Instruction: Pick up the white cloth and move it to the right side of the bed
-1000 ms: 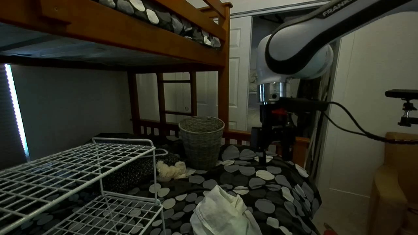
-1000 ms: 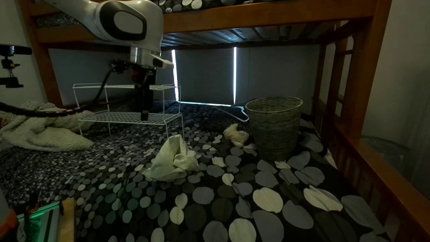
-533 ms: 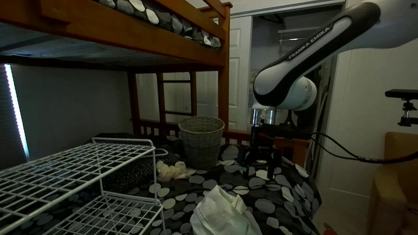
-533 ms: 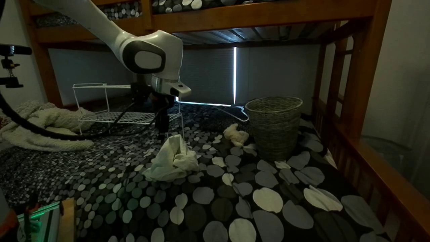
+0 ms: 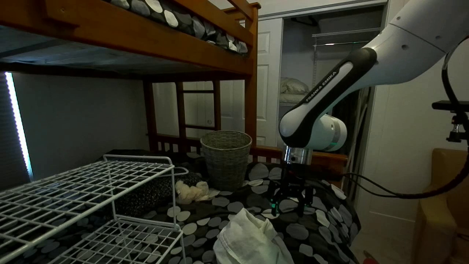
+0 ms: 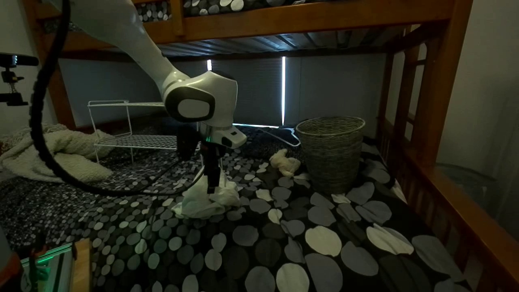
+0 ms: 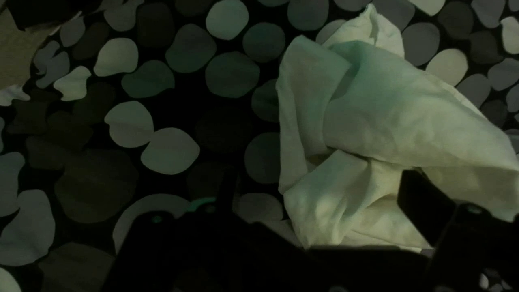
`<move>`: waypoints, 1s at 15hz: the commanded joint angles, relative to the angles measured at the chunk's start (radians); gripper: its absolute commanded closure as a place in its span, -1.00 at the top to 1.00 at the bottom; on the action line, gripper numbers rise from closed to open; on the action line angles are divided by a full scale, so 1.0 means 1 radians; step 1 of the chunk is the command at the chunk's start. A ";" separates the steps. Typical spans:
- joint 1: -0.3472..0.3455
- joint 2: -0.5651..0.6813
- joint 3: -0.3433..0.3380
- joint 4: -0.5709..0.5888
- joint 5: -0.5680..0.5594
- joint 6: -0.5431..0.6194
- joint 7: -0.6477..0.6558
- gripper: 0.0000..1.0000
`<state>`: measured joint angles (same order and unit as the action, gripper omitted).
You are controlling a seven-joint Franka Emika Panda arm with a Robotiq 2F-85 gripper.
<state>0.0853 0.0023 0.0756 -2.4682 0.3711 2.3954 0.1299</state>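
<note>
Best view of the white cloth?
Wrist view: the white cloth is largest, folds clear, right side cropped. In an exterior view the white cloth has its bottom cropped; in an exterior view the tool partly hides it.

the arm had a white-on-black "franka emika" label along it, pretty readable in an exterior view tbh

Dim throughout — white glare in slits beside the blind, faint green tint on the white cloth
</note>
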 commanded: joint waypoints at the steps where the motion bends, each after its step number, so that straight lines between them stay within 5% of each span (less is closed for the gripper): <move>1: -0.004 0.006 0.000 0.004 -0.001 -0.002 -0.002 1.00; 15: -0.040 0.219 0.009 0.134 0.197 0.066 -0.041 1.00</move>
<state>0.0643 0.1540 0.0734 -2.3734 0.5067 2.4466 0.1208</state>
